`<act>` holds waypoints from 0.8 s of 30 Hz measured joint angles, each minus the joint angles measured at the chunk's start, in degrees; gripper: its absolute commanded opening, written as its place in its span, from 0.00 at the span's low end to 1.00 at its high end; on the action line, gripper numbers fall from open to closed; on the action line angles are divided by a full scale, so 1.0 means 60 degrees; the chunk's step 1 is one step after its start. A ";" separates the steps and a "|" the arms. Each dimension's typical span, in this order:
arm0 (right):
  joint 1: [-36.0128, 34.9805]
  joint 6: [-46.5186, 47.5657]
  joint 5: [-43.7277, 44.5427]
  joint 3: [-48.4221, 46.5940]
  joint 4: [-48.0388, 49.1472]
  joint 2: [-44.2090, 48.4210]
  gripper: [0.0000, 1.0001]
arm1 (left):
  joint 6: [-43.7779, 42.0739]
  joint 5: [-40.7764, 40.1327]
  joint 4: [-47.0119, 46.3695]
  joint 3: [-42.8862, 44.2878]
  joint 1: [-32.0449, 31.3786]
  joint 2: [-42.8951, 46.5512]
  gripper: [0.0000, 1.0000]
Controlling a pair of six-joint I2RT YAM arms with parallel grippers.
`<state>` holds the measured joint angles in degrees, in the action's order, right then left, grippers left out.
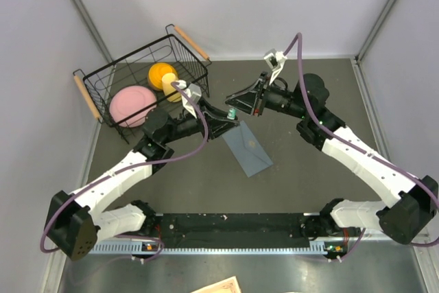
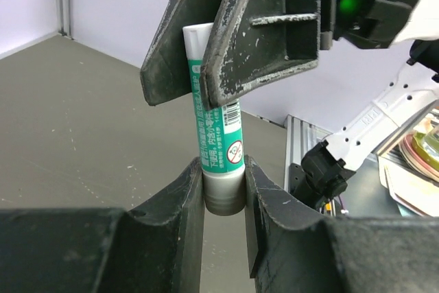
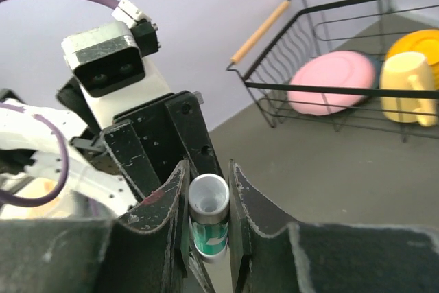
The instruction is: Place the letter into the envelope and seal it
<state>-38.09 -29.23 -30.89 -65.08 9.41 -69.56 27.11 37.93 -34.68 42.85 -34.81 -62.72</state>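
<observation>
My left gripper (image 2: 224,178) pinched the glue stick (image 2: 218,135) base, my right gripper (image 3: 207,193) pinched its top. The envelope (image 1: 248,146) lay mid worktop (image 1: 295,183); letter unseen, probably inside. Gluing, sealing left.

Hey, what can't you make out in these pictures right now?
- Top view: whether the envelope holds the letter; its paper hides that.
- Top view: a cream sheet, cut off by the bottom edge.
- Left wrist view: the glue stick, its upper part mostly behind the right jaws.
- Right wrist view: its label print, too small to read.
</observation>
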 measured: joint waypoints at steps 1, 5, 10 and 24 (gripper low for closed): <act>0.0182 -0.0357 -0.0495 0.0186 0.0444 -0.0062 0.00 | 0.0036 0.0127 0.0000 0.0000 0.0040 -0.0004 0.00; 0.0503 -0.1246 -0.1905 0.0608 0.1923 -0.0299 0.00 | 0.0368 0.0918 -0.0127 0.0000 0.0229 -0.0004 0.00; 0.0557 -0.1413 -0.2947 0.0714 0.2885 -0.0295 0.00 | 0.1060 0.2018 -0.0812 0.0157 0.0313 -0.0229 0.00; 0.0896 -0.1497 -0.3595 0.0503 0.2029 -0.0331 0.00 | 0.1501 0.2543 -0.1727 0.0452 0.0433 -0.0328 0.70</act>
<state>-32.71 -38.22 -52.47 -62.06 21.58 -71.55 36.12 53.19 -45.04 45.56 -32.21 -64.69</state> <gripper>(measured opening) 0.200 0.669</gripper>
